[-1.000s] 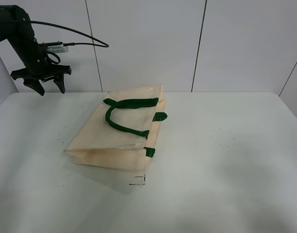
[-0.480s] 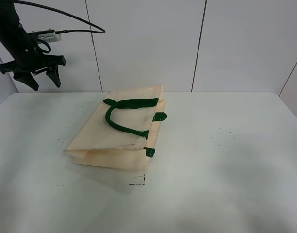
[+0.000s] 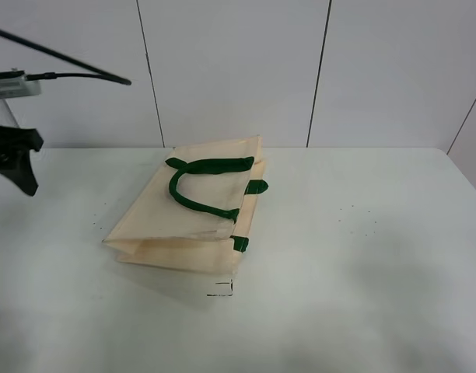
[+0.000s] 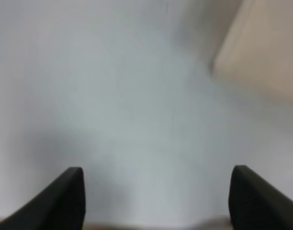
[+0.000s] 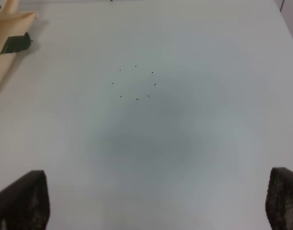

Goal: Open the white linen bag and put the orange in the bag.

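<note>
From the high exterior camera I see a white table (image 3: pixel 362 256) in front of a pale panelled wall (image 3: pixel 230 70). The white linen bag (image 3: pixel 193 210) lies flat and folded a little left of the table's centre, its dark green strap handle (image 3: pixel 193 186) looped across the top face and two green tabs (image 3: pixel 257 186) along the edge toward 3 o'clock. At 9 o'clock from the bag, at the frame's very edge, my left gripper (image 3: pixel 8 155) hangs above the table, partly cut off, with a black cable (image 3: pixel 75 66) running toward 3 o'clock above it. No orange appears in this view.

My left wrist camera is blurred. Two dark fingertips (image 4: pixel 65 199) stand wide apart with nothing between them, so that gripper is released. Beyond them is bare table, and one cream corner of the bag (image 4: pixel 261 52).

My right wrist camera shows my right gripper (image 5: pixel 156 203) also spread wide and empty, one dark fingertip (image 5: pixel 22 201) at each lower corner. Bare table lies below, marked by a ring of small black dots (image 5: pixel 134 82). A bag edge with a green tab (image 5: pixel 15 43) shows at one corner.
</note>
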